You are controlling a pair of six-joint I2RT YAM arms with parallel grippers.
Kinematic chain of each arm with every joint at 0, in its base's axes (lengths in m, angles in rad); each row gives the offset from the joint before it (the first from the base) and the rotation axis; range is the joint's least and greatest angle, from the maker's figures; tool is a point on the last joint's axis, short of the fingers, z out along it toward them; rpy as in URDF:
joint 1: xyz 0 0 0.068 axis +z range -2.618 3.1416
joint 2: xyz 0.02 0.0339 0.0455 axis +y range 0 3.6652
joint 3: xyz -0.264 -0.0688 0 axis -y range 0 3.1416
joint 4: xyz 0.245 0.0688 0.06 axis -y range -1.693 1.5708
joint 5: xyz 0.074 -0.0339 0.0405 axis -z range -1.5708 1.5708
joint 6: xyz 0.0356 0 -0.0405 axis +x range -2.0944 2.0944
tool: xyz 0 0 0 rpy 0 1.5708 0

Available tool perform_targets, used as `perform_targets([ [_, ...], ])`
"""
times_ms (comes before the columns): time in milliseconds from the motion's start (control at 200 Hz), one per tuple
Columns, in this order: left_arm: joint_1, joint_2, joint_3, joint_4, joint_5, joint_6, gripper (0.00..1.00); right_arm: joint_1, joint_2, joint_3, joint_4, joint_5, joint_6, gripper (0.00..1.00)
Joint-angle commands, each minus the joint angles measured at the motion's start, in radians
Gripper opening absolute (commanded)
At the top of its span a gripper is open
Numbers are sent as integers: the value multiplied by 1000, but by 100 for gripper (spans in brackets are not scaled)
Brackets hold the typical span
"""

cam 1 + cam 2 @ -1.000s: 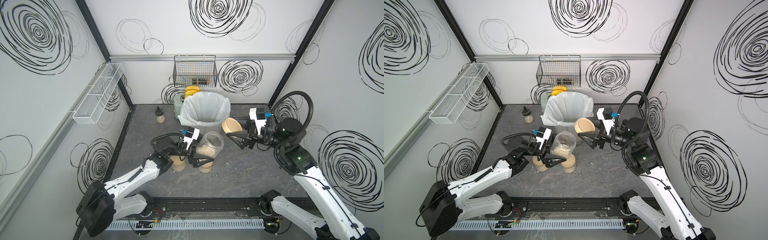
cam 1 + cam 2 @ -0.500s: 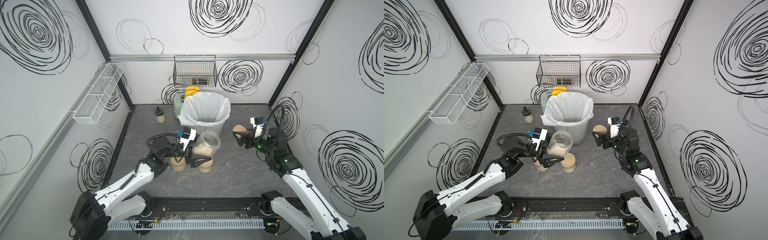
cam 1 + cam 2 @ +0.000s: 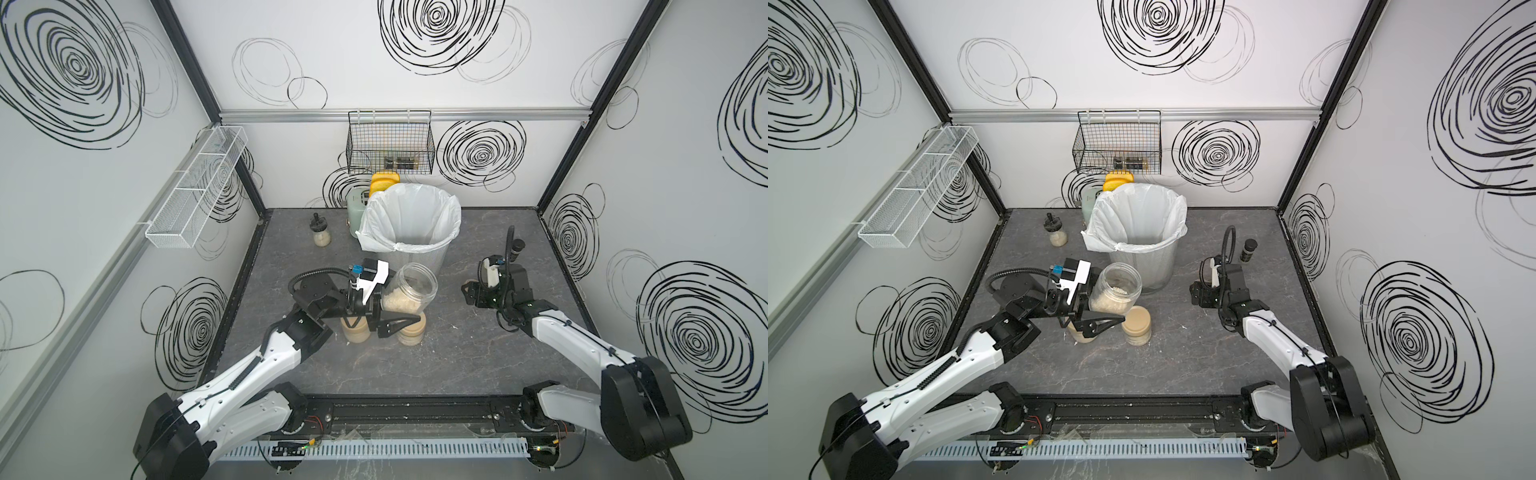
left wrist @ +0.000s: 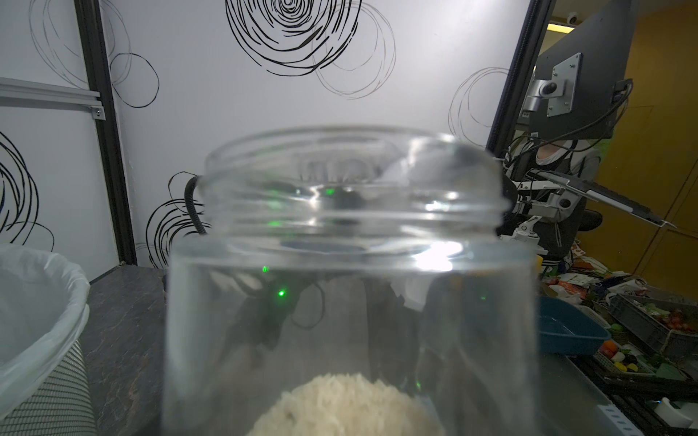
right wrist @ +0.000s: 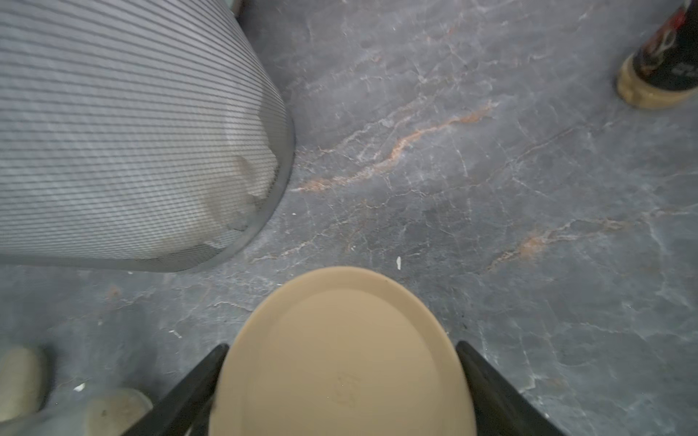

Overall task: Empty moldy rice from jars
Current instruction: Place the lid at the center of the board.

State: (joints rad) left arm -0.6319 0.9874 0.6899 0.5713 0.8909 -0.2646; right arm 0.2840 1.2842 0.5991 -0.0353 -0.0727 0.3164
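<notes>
My left gripper (image 3: 380, 305) is shut on an open clear jar (image 3: 409, 289) (image 3: 1117, 291), lifted and tilted toward the mesh bin (image 3: 415, 253). Moldy rice (image 3: 401, 301) (image 4: 347, 407) lies heaped in its lower part. In the left wrist view the jar (image 4: 347, 264) fills the middle of the frame and hides my fingers. Two more jars with tan lids (image 3: 355, 330) (image 3: 411, 328) stand on the table just below it. My right gripper (image 5: 342, 346) is shut on a round tan lid (image 5: 340, 370), low over the table to the right of the bin. The gripper (image 3: 471, 293) hides the lid in both top views.
The bin (image 5: 132, 132) has a white liner (image 3: 411, 208). A black-stoppered bottle (image 3: 321, 232) stands back left. A dark-capped shaker (image 3: 516, 249) (image 5: 664, 68) stands near the right wall. A pale green appliance (image 3: 356, 199) sits behind the bin, and a wire basket (image 3: 390, 143) hangs on the back wall.
My right arm has come down and drawn back from beside the bin's rim to low over the table, still gripping the lid. The left gripper has held the jar at about the same height.
</notes>
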Motion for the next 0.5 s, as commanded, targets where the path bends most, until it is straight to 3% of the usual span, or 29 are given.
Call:
perform_targets([
  [0,11,-34,4,69,-12,26,47,-3,120,88,-5,56,17,58],
  [265,12,-65,-5,34,-28,37,47,-3,323,164,19,73,8,57],
  [495,14,-72,-4,24,-35,46,48,-4,376,180,15,76,13,61],
])
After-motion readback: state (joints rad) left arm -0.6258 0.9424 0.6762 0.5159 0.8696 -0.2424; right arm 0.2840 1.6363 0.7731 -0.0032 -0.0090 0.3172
